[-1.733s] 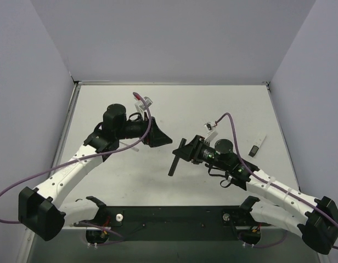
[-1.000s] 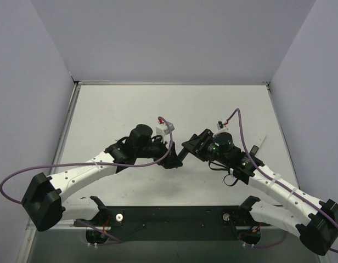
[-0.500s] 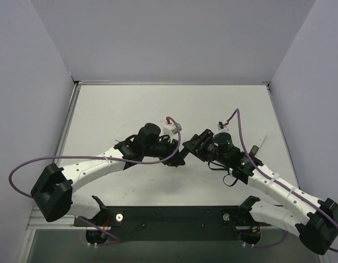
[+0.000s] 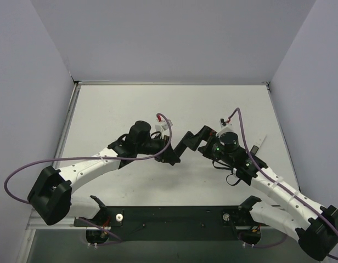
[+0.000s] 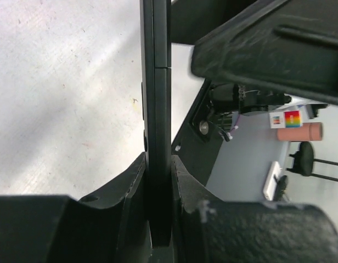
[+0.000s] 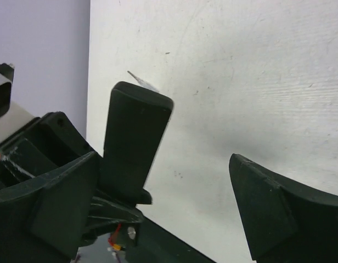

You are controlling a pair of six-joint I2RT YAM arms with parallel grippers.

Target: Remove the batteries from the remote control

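Because the left gripper [image 5: 157, 170] is clamped on one end of the remote control [image 5: 156, 98], holding it edge-on above the table [image 4: 130, 104], you likely have it steadied for the other arm. Your right gripper [image 6: 191, 131] hangs just beside its far end, fingers spread wide and empty. The battery slot faces the right wrist camera, but you cannot tell whether the batteries are inside.

Remote control [image 5: 156, 109] matte black. Table [image 4: 130, 104] off-white, faintly speckled. Arm links [image 4: 86, 167] white with black joints, cables [image 4: 59, 160] purple. Walls [image 4: 169, 38] pale lavender. Sticker [image 5: 292, 118] rainbow-striped.
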